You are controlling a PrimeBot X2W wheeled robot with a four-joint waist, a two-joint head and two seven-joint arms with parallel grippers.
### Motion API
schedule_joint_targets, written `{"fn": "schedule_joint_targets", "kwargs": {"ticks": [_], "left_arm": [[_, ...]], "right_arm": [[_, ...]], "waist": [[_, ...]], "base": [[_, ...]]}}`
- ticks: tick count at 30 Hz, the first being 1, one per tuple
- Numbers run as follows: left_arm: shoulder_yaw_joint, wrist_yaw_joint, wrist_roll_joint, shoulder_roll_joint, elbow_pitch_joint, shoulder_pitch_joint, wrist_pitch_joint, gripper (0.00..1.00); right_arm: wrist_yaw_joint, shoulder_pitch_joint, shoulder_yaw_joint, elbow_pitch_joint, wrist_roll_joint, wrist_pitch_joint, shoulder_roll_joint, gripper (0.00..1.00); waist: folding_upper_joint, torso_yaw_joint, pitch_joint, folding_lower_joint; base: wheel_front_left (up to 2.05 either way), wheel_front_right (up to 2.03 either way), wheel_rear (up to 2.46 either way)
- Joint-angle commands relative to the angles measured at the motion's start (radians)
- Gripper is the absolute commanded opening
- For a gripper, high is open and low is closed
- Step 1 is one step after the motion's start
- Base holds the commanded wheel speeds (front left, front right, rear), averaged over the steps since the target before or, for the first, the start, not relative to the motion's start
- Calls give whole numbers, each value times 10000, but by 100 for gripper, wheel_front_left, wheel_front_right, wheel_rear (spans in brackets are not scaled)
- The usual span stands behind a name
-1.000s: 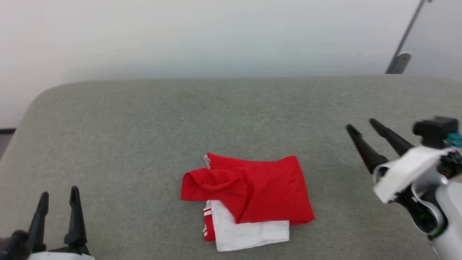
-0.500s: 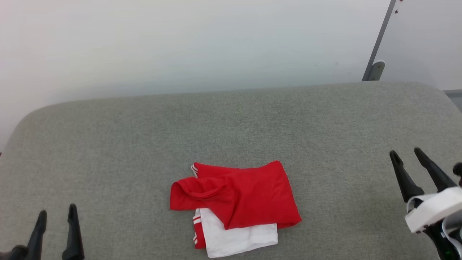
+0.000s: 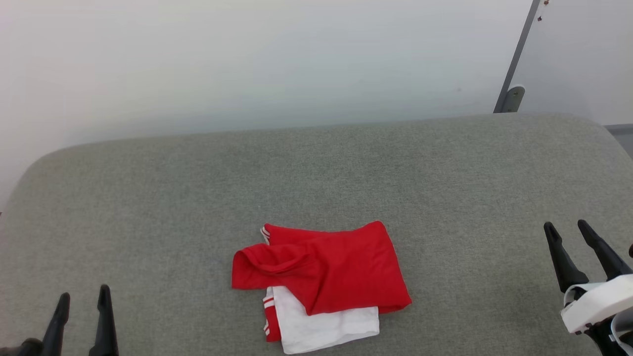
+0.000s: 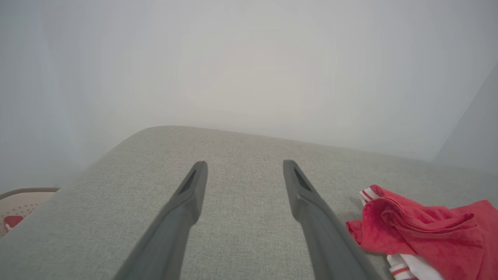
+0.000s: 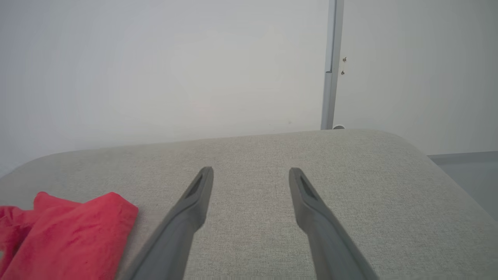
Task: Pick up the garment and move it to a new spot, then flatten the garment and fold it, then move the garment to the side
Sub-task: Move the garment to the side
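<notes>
Here, the garment [image 3: 321, 277] lies on the grey fabric-covered tabletop [image 3: 316, 168], close to the near edge and roughly midway between the left and right edges. It is loosely folded rather than flat. The red body sits on top, with a soft rolled fold along its left side. A white sleeve panel sticks out from under it toward the near edge. Thin red-and-white stripe trim shows at the left end of that white panel and again at the garment's far left corner. Nothing touches the garment.

The left pincer [image 3: 84, 292] is down by the near left corner of the tabletop, well apart from the garment. Its two dark fingers point toward the far edge. They are spread wide with nothing between them, and the left wrist view shows only grey fabric in the gap, with the garment's rolled red edge off to the right.

The right pincer [image 3: 566, 225] is by the right edge near the near right corner, also well apart from the garment. Its fingers lean slightly leftward, and a white wrist housing [image 3: 593, 301] sits behind them. It too is spread wide and holds nothing. In the right wrist view the garment's red corner lies off to the lower left.

Behind the far edge stands a pale wall [image 3: 247, 59] with a grey vertical strip [image 3: 517, 54] toward the far right corner. Past the left edge, the left wrist view catches a pale dotted object [image 4: 19, 200] with a bit of red, too small to identify.
</notes>
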Motion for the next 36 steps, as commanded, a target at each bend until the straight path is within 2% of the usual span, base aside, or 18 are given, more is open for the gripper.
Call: {"fn": "schedule_joint_targets", "kwargs": {"ticks": [1, 9, 18, 28, 36], "left_arm": [[-17, -35, -75, 45, 15, 102, 3, 100], [-269, -37, -191, 158, 50, 120, 3, 100], [-342, 32, -92, 169, -139, 164, 3, 100], [-609, 121, 9, 73, -342, 156, 37, 100], [-863, 81, -101, -72, -170, -142, 24, 100]], "right_arm": [[-17, 120, -24, 13, -79, -44, 12, 100], [-17, 247, -14, -13, -148, -16, 50, 100], [-17, 137, 235, -262, -205, 441, 122, 100], [-17, -265, 1266, -694, -25, 1868, 238, 100], [-17, -621, 1642, -421, 235, 3386, 177, 100]], "waist": [[-1, -3, 6, 0], [-1, 77, 27, 0], [-1, 804, 100, 0], [-1, 1979, 398, 0], [-1, 2721, 840, 0]], "base": [[0, 0, 0], [0, 0, 0], [0, 0, 0], [0, 0, 0], [0, 0, 0]]}}
